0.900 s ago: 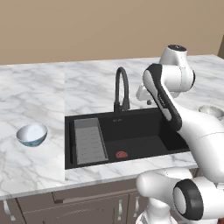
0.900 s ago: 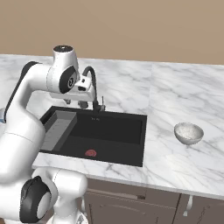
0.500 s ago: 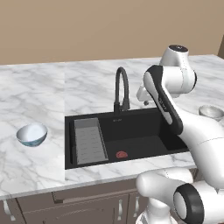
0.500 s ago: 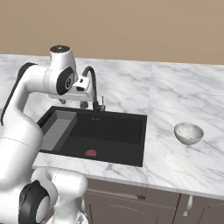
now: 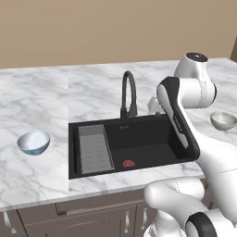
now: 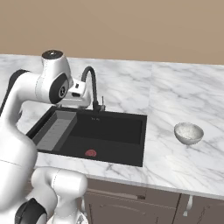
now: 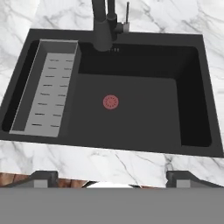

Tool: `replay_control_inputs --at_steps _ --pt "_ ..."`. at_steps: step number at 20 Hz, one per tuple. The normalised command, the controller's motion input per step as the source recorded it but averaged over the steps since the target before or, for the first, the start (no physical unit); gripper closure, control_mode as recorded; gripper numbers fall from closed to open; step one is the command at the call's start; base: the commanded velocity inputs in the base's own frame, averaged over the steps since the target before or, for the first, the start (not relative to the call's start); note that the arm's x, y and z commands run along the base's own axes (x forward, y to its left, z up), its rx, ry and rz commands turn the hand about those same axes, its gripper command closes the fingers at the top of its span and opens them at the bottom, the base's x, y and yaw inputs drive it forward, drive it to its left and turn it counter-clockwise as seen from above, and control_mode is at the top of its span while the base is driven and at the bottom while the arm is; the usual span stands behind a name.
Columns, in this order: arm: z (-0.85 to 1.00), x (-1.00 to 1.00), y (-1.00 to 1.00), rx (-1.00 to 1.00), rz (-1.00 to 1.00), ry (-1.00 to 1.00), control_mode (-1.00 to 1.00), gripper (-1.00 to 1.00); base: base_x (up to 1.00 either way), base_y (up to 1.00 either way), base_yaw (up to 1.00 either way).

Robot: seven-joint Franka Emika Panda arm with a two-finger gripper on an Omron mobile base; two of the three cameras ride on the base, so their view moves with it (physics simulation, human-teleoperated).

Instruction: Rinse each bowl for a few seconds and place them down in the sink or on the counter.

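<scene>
The two-finger gripper (image 7: 111, 177) hangs above the wide black rectangular sink (image 7: 192, 87), fingers spread apart, holding nothing. A pale blue bowl (image 5: 34, 142) sits left of the sink, a speckled greyish-white bowl (image 6: 188, 133) right.

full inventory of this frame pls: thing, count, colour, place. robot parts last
bowl with pale blue outside: 1, white inside, on the counter left of the sink
speckled bowl: 1, greyish-white, on the counter right of the sink
sink: 1, black, set into the counter
ridged tray: 1, grey, along the sink's left side
drain ring: 1, red, on the sink floor
faucet: 1, black, arched, behind the sink
counter: 1, white marble with grey veins
cabinets: brown, below the counter
wall: tan, behind the counter
arm: 1, white with dark joints, bent over the sink
hand: 1, dark finger tips apart, nothing between them, above the sink's front edge
</scene>
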Motion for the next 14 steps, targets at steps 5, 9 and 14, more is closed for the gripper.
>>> replay_control_inputs --at_steps 5,9,14 --pt "0.0 -0.32 0.0 -0.01 0.0 -0.02 -1.0 -1.0 0.0 0.0 0.0" --pt "0.0 -0.21 -0.01 -0.02 0.0 -0.05 -1.0 -1.0 0.0 0.0 0.0" --pt "-0.03 -0.09 -0.03 -0.02 0.0 -0.06 -1.0 -1.0 0.0 0.0 0.0"
